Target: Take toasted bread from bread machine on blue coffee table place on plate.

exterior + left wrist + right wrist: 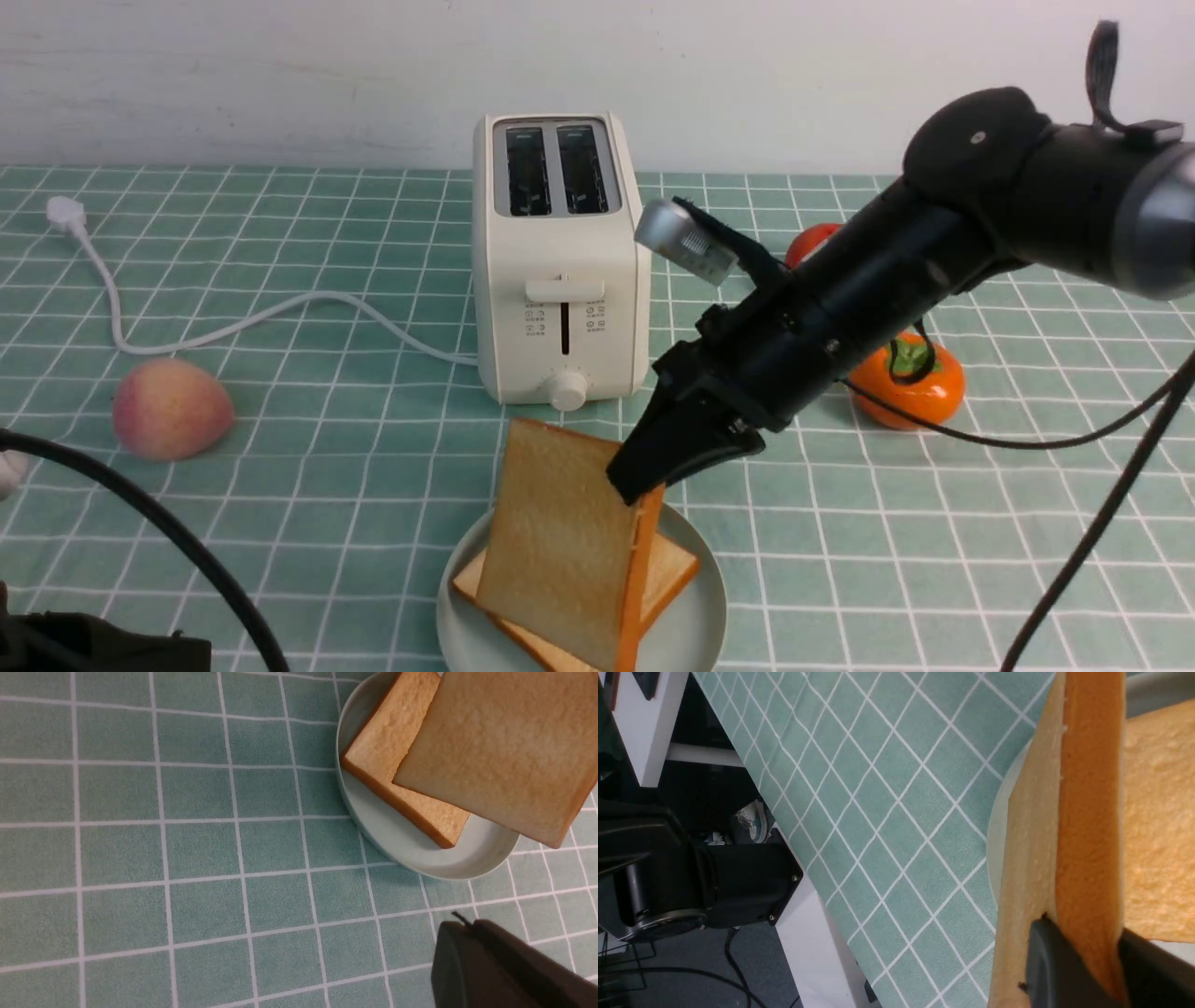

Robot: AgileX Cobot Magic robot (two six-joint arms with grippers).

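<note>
Pinching an upright slice (560, 541) that half-hides the plated slice (674, 569) is the right hand (642, 490); left hand (495, 966), cut off, unreadable.

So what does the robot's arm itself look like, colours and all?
The right arm is matte black: fat cylindrical segments with rounded joint housings, one ringed in grey. A small silver cylinder sits near the wrist, and a thin black cable trails off it. Its end effector has two black, wedge-shaped fingers.
</note>
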